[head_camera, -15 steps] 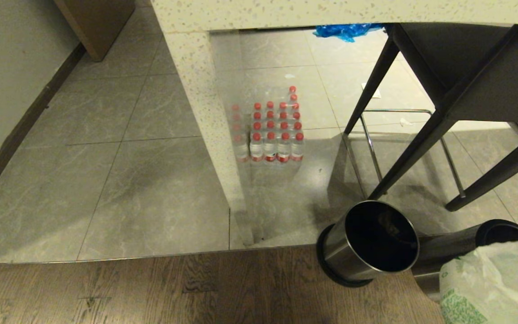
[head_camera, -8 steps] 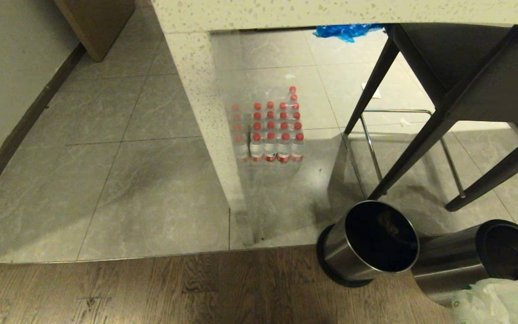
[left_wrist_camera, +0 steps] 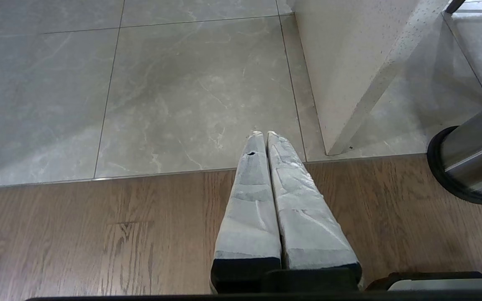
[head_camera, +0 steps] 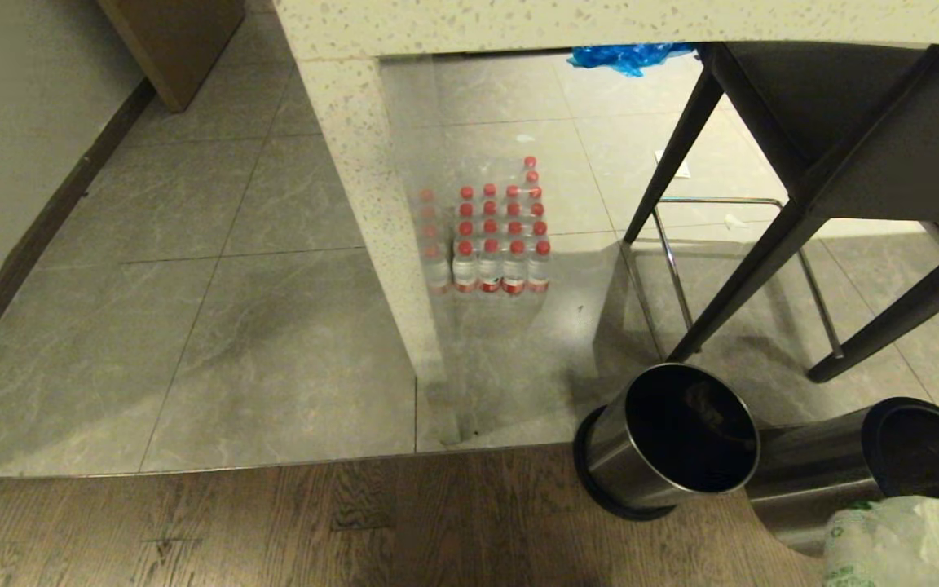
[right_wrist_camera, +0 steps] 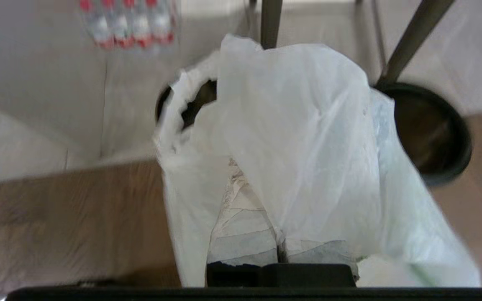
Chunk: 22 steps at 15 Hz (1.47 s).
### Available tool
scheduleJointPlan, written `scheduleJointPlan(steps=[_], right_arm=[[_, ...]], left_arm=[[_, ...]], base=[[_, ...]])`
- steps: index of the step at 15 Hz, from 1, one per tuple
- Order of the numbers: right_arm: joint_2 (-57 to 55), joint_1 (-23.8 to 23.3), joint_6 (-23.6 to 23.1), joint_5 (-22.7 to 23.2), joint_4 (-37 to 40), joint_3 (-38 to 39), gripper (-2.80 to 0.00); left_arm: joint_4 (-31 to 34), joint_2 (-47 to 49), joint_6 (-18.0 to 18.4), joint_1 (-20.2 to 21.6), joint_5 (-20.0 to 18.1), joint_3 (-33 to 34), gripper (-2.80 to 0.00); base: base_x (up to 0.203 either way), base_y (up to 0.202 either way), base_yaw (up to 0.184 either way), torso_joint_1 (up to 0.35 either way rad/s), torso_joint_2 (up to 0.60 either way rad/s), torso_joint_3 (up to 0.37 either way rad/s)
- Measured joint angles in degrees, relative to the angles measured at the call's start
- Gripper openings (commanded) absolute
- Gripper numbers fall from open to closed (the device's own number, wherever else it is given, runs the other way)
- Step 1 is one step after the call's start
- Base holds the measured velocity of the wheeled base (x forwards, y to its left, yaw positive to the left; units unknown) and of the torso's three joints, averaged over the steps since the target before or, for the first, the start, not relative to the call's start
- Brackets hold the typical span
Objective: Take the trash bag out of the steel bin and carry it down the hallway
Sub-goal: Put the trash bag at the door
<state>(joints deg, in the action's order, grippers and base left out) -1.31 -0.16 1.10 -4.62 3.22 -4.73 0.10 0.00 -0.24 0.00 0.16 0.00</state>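
Observation:
The trash bag (right_wrist_camera: 308, 138), thin white plastic with green print, hangs from my right gripper (right_wrist_camera: 247, 179), whose fingers (right_wrist_camera: 241, 238) are shut on its gathered top and partly draped by it. In the head view only the bag's top (head_camera: 901, 542) shows, at the bottom right corner. Just behind it lies the steel bin (head_camera: 922, 448), with a black rim and a dark mouth (right_wrist_camera: 429, 129). My left gripper (left_wrist_camera: 262, 134) is shut and holds nothing, parked over the wood floor's edge. The hallway's grey tiles (head_camera: 192, 310) run along the off-white wall on the left.
A second steel bin (head_camera: 669, 440) stands next to the first. Behind them are a speckled counter panel (head_camera: 372, 204), a pack of red-capped water bottles (head_camera: 490, 236), dark stool legs (head_camera: 730, 285) and a blue bag (head_camera: 624, 55).
In the head view the trash bag has sunk toward the bottom right corner, uncovering the steel bin's mouth. Both bins and the left arm have stayed put.

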Motion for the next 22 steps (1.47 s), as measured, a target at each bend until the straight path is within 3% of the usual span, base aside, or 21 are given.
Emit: scheduleJointPlan(steps=[9, 14, 22], right_arm=[[1.50, 0.06, 8.92, 0.16, 0.01, -2.00, -2.80], [1.50, 0.06, 7.86, 1.74, -0.40, -0.68, -2.80], [1.45, 0.16, 0.73, 3.69, -0.06, 2.90, -2.80]], left_arm=[[0.00, 0.00, 0.02, 0.00, 0.00, 0.00, -2.80], [-0.02, 0.00, 0.02, 0.00, 0.00, 0.00, -2.80], [-0.02, 0.00, 0.02, 0.00, 0.00, 0.00, -2.80]], base=[[0.000, 0.000, 0.000, 0.000, 0.00, 0.000], [0.000, 0.000, 0.000, 0.000, 0.00, 0.000], [0.000, 0.000, 0.000, 0.000, 0.00, 0.000]])
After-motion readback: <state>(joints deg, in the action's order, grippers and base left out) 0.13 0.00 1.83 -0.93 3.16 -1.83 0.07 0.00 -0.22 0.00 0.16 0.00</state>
